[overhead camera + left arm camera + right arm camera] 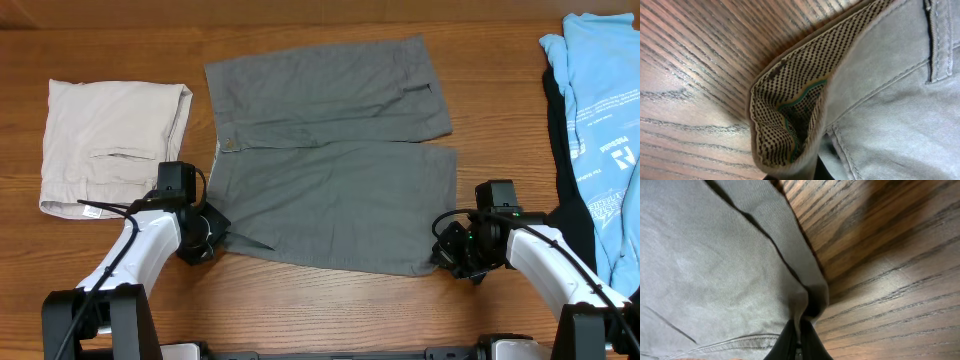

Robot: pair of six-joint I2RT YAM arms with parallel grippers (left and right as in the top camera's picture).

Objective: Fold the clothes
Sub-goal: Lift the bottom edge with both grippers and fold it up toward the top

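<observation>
The wooden tabletop carries the dark grey shorts, spread flat at its centre with both legs side by side. No fold is made yet; the whole fold remains. The left hand is clamped on the near waistband corner, and the right hand pinches the near hem corner. Bare wood lies past the far edge of the shorts. The beige shorts lie near the waistband side; the light-blue shirt lies well apart on the right.
</observation>
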